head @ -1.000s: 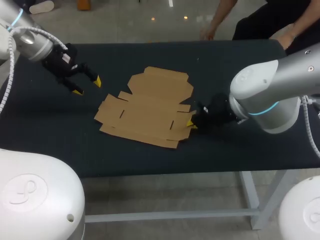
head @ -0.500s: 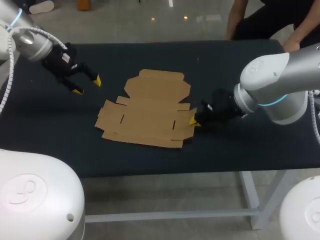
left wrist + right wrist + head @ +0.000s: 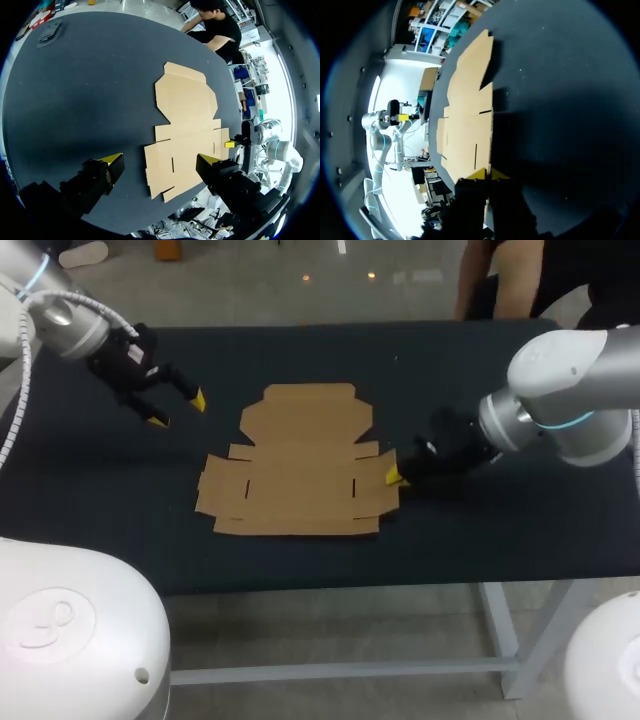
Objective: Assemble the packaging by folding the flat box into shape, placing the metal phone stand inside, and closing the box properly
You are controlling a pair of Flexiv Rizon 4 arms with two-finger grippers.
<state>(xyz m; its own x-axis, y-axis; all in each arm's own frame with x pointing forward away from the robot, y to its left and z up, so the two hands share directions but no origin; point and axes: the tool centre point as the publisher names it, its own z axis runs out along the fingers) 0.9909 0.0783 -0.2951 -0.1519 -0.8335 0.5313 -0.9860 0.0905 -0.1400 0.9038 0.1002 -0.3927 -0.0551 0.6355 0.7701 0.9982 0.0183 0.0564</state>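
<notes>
The flat box (image 3: 300, 475) lies unfolded on the dark table (image 3: 500, 540), roughly in the middle, its brown panels spread flat. The wide lid panel points toward the table's far edge and the slotted base panels toward the near edge.

The right gripper (image 3: 393, 477) sits low at the box's right edge, by the near right corner. In the right wrist view its two yellow tips are drawn close together with the cardboard rim running in between them, so it looks pinched onto the edge of the box. The right arm (image 3: 560, 390) stretches away from the box toward the table's right end.

The left gripper (image 3: 178, 410) hangs off the box's far left corner, well apart from the cardboard and touching nothing. Its fingers (image 3: 114, 160) are spread wide with only air between them, and in the left wrist view the box lies just ahead of them.

A small grey flat object (image 3: 50, 34) rests near the table's edge, well away from the box. It is too small for me to tell what it is.
</notes>
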